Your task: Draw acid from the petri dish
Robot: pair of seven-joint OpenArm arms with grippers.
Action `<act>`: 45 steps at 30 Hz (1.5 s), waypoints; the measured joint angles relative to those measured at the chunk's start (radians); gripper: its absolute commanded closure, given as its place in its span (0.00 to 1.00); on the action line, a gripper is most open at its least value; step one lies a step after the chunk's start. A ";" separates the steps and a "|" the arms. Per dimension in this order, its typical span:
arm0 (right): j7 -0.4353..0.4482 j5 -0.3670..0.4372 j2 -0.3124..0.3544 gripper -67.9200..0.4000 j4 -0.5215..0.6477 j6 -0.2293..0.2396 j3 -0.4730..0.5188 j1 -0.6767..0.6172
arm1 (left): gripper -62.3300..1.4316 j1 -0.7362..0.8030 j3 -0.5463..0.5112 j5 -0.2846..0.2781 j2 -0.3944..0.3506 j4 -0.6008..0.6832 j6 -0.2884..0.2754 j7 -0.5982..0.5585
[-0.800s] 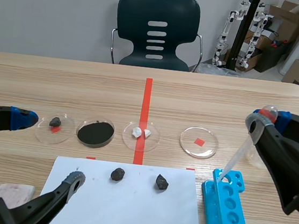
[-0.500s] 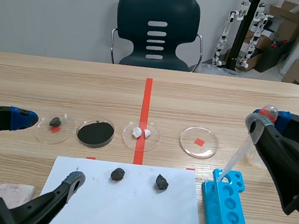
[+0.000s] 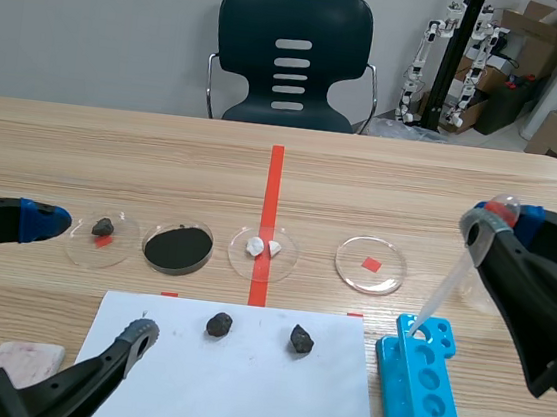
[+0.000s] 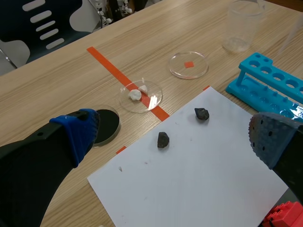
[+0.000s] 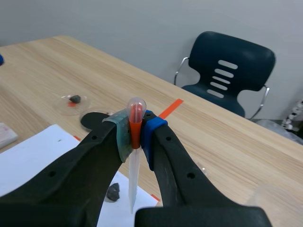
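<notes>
Plastic pipette [image 3: 448, 285] clamped in right gripper [image 3: 490, 225] — tip nr blue rack [image 3: 424, 386].

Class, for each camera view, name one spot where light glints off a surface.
Scene view: faint glints along the rim of the clear petri dish over the red mark. Left wrist view: a glare patch on the dish of white lumps. Right wrist view: a highlight on the bulb of the pipette.

The left gripper [image 4: 175, 135], fingers wide apart, hangs over a white paper sheet [image 4: 208, 175] bearing 2 dark rocks [image 4: 163, 140]. Ahead lie a black-filled round dish [image 4: 110, 127], a clear petri dish holding white lumps [image 4: 141, 96] and a clear petri dish over an orange square [image 4: 189, 65]. A blue plastic tube rack [image 4: 265, 87] stands beside the sheet.
</notes>
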 measured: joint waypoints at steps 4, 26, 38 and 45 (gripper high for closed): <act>-0.002 0.000 0.000 0.98 0.000 -0.058 0.000 0.030 | 0.00 0.000 0.000 0.000 0.000 0.000 0.000 0.000; -0.322 0.087 0.000 0.98 0.000 -0.162 0.000 0.376 | 0.00 0.000 0.000 0.000 0.000 0.000 0.000 0.000; -0.363 0.158 -0.001 0.98 -0.257 -0.158 0.000 0.556 | 0.00 0.000 0.000 0.000 0.000 0.000 0.000 0.000; -0.363 0.157 -0.003 0.98 -0.293 -0.154 0.000 0.609 | 0.00 0.000 0.000 0.000 0.000 0.000 0.000 0.000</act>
